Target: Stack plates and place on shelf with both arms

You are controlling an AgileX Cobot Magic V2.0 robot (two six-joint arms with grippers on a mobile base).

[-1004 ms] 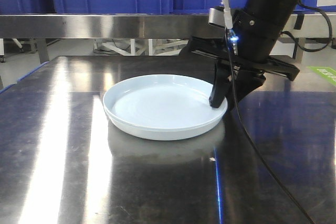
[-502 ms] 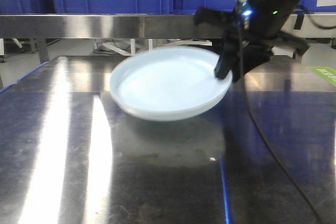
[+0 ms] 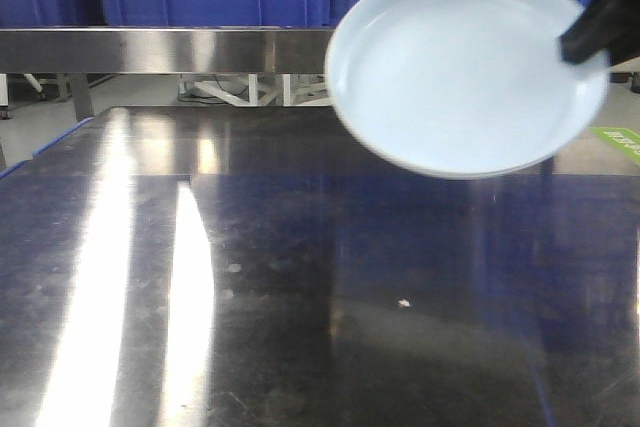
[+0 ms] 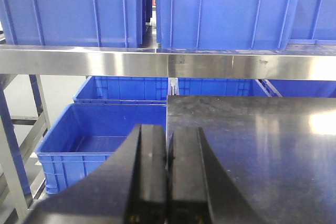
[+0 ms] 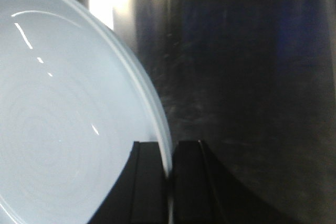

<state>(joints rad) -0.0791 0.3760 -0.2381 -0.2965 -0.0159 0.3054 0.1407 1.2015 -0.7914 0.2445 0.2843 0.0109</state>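
A white plate point(image 3: 465, 72) hangs in the air at the upper right of the front view, tilted with its hollow toward the camera. Its rim point(image 5: 152, 103) shows a double line; I cannot tell whether two plates are stacked. My right gripper point(image 5: 170, 148) is shut on that rim, one finger inside the plate and one outside; in the front view only a dark fingertip point(image 3: 585, 37) shows. My left gripper point(image 4: 168, 129) is shut with nothing in it, over the table's left corner. The shelf's steel rail point(image 3: 160, 47) runs behind the table.
The dark steel tabletop point(image 3: 300, 297) lies under the plate. Blue bins point(image 4: 226, 9) stand on the shelf above its rail point(image 4: 105, 61), and more blue bins point(image 4: 100, 140) sit low beside the table's left edge.
The plate has left the tabletop: it rose and moved right with the right gripper, tipping up to face the camera. The arm is now mostly out of frame.
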